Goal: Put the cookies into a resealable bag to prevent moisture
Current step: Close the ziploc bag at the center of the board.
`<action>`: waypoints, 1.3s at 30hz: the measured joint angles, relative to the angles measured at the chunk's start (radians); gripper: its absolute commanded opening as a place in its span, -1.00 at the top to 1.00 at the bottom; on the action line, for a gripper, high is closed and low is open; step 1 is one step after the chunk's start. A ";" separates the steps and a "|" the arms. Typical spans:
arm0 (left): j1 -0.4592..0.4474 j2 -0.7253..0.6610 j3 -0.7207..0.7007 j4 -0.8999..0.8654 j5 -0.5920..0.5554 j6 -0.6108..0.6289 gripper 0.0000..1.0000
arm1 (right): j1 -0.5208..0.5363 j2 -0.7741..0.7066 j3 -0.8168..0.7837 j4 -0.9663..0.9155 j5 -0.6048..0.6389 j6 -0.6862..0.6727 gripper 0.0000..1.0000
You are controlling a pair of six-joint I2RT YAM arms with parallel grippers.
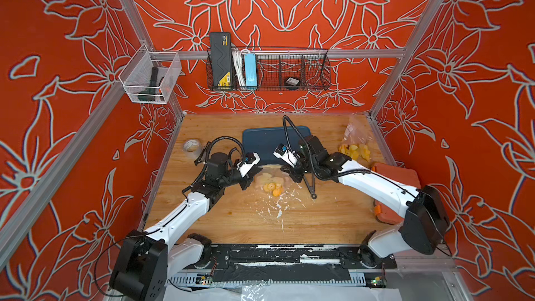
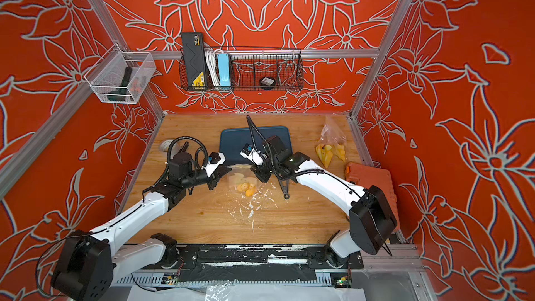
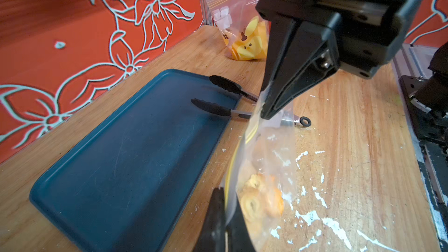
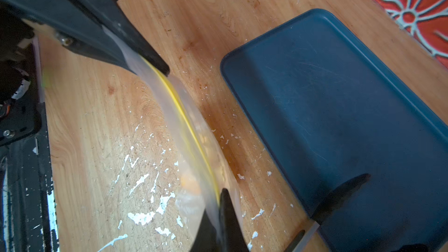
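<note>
The left gripper (image 3: 225, 204) is clenched on one end of the clear bag (image 3: 271, 161), at its yellow zip edge. The right gripper (image 4: 224, 202) pinches the other end, so the bag stretches between them. The cookies (image 3: 261, 197) sit inside it, just below the left gripper. Beside both grippers lies a blue tray (image 3: 121, 166). Past the right gripper, black tongs (image 3: 213, 109) touch the tray's edge.

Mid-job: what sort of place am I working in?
Probably a purpose-built robot test cell: a wooden tabletop boxed in by aluminium frame rails and red flower-patterned wall panels, with a black wire basket holding cables hung behind.
</note>
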 measured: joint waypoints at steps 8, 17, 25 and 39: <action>0.000 0.000 0.000 0.000 0.000 0.000 1.00 | 0.013 0.016 0.007 0.006 -0.005 0.002 1.00; 0.000 0.000 0.000 0.000 0.001 0.000 1.00 | 0.029 0.050 0.052 0.004 -0.014 0.000 0.83; 0.000 0.000 0.000 -0.001 0.001 0.000 1.00 | 0.041 0.072 0.074 0.007 -0.020 -0.014 1.00; 0.000 0.000 0.000 -0.002 0.001 0.000 1.00 | 0.046 0.095 0.107 0.005 -0.045 -0.012 0.65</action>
